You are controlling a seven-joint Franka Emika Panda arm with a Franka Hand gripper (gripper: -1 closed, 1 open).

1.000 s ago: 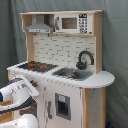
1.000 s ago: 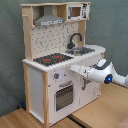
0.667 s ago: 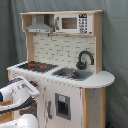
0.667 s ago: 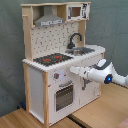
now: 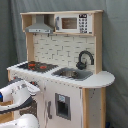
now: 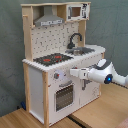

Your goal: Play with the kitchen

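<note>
A large, rigid white-and-wood toy kitchen [image 6: 57,75] stands on a wooden floor [image 6: 30,119], likely too heavy to lift, best worked by its small front knobs [image 6: 56,76], which the gripper [image 6: 73,73] nears, finger spread unclear.

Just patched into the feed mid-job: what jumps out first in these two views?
The large white and light-wood toy kitchen fills both exterior views, with its black-and-red hob beside the silver sink and curved black faucet. In the second exterior view, the white robot arm reaches in from the second exterior view's right, its claw at the kitchen's front panel just above the oven door.
</note>
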